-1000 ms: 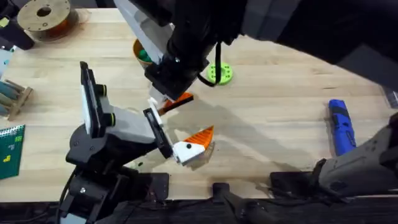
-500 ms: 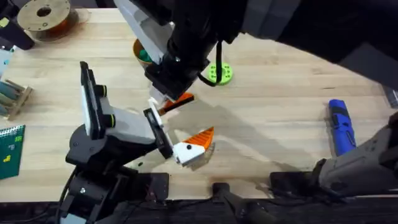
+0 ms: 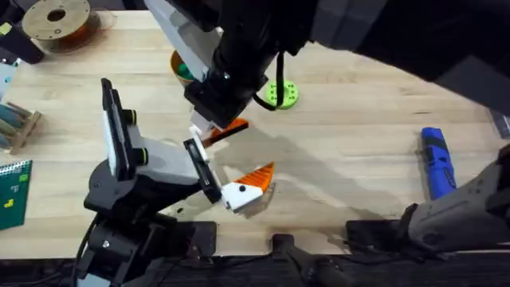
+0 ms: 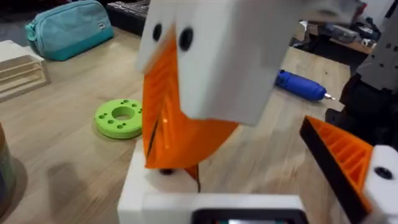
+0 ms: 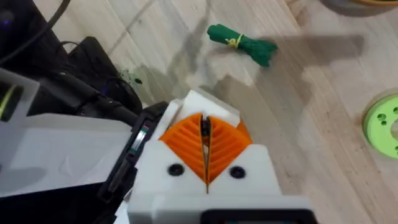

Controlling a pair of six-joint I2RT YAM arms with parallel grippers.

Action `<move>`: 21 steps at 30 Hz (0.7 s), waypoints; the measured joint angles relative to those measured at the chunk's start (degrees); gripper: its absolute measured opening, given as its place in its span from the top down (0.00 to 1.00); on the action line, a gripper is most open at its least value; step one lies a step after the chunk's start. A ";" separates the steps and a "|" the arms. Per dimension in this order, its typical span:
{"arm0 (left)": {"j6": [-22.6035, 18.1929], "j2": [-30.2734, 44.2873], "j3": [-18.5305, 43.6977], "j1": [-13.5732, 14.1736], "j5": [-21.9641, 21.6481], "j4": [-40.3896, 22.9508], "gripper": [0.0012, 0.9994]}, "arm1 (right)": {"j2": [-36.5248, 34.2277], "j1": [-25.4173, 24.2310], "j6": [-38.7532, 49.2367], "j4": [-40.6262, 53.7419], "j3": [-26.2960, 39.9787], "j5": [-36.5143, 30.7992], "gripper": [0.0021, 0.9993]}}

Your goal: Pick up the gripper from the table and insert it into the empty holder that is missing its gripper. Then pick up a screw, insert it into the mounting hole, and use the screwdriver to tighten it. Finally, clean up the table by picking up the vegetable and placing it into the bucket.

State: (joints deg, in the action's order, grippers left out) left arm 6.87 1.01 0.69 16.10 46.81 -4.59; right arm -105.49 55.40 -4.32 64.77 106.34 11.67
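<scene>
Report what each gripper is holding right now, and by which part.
Left gripper: open, holding nothing. Right gripper: orange ribbed pads pressed together beside a white plastic block; whether a loose orange wedge sits between them cannot be told.

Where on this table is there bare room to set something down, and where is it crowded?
Bare wood runs between the green disc and the blue screwdriver, and on toward the table's near edge. It is crowded at centre-left, where the right gripper reaches across beside the left gripper, near the bucket.
</scene>
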 joint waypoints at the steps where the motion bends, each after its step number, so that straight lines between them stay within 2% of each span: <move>1: 0.01 -0.01 0.00 0.00 0.00 -0.01 0.01 | 0.00 0.15 0.00 -0.02 0.00 -0.23 1.00; 21: -0.20 -0.21 0.00 -0.13 -0.54 0.06 0.01 | -0.39 1.44 -0.42 -2.47 0.22 -2.83 1.00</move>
State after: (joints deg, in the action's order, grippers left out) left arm 6.68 0.80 0.69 15.97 46.27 -4.54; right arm -105.89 56.84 -4.73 62.30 106.56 8.84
